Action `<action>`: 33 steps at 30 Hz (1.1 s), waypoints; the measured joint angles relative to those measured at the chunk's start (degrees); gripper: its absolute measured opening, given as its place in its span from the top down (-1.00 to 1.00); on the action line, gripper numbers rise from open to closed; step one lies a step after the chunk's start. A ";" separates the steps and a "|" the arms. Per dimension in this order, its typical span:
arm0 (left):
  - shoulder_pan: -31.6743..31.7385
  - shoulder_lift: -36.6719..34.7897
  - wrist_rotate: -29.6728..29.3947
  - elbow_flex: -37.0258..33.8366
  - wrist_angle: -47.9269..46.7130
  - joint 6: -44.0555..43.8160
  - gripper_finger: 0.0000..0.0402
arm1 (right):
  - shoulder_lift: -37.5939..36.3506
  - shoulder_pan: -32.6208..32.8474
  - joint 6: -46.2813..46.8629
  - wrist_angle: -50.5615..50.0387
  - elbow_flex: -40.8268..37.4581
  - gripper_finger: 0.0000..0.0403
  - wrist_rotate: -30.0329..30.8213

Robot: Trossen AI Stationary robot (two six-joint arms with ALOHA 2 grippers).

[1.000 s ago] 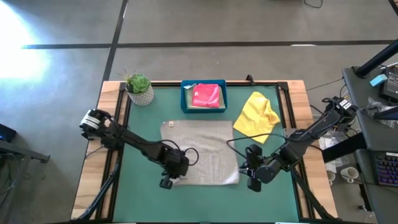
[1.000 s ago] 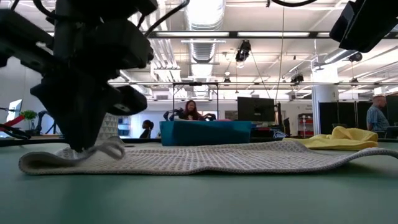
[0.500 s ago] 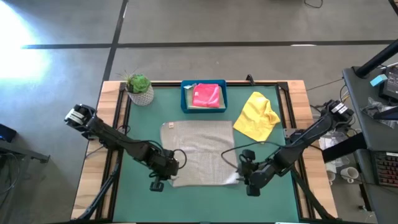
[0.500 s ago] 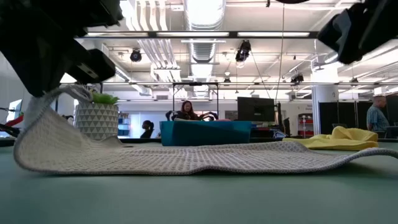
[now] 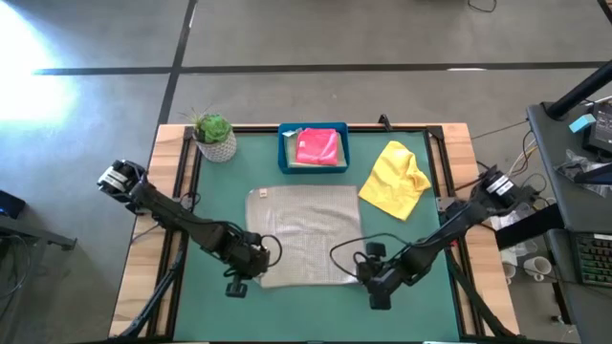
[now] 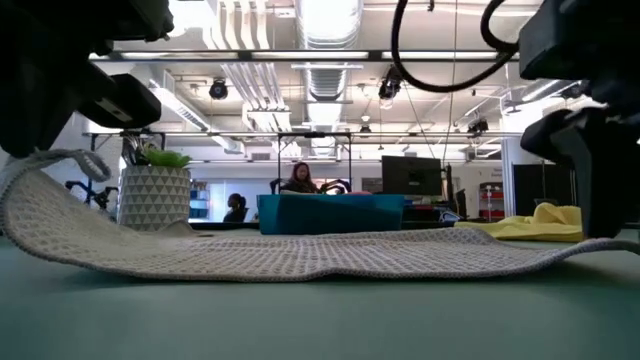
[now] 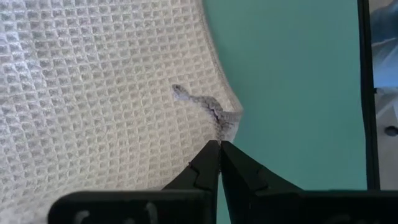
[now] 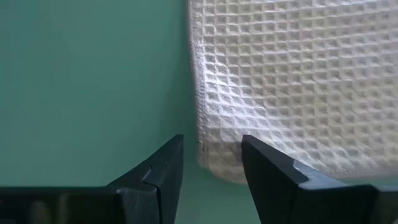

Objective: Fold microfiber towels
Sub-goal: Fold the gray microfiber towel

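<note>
Pinching grey towel [image 7: 93,93] corner: left tool [image 7: 219,163]; right tool [image 8: 211,165] spread, towel's edge between fingers.

Green-topped table [image 5: 210,215] with wooden edges, centre frame. Lying directly on it: grey towel [image 5: 306,229] at centre, yellow towel [image 5: 394,179] upper right, blue tray [image 5: 283,145] top centre, potted plant [image 5: 214,137] upper left.
</note>
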 joint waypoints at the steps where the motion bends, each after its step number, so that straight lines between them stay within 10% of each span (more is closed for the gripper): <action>1: 0.02 0.00 -0.02 0.00 0.02 0.00 1.00 | 0.46 0.00 0.00 0.49 0.01 0.24 -0.02; 9: -0.05 0.00 -0.02 -0.04 -0.50 -0.28 1.00 | 3.36 -0.11 3.14 0.73 0.15 0.35 0.20; 17: -1.23 0.00 -0.16 -0.13 -1.51 -6.98 1.00 | 0.98 0.00 5.82 0.33 0.00 0.92 -0.02; 33: -13.66 -2.93 -0.74 2.30 -0.39 -30.48 1.00 | -0.43 5.41 13.20 -7.39 14.08 0.96 -7.37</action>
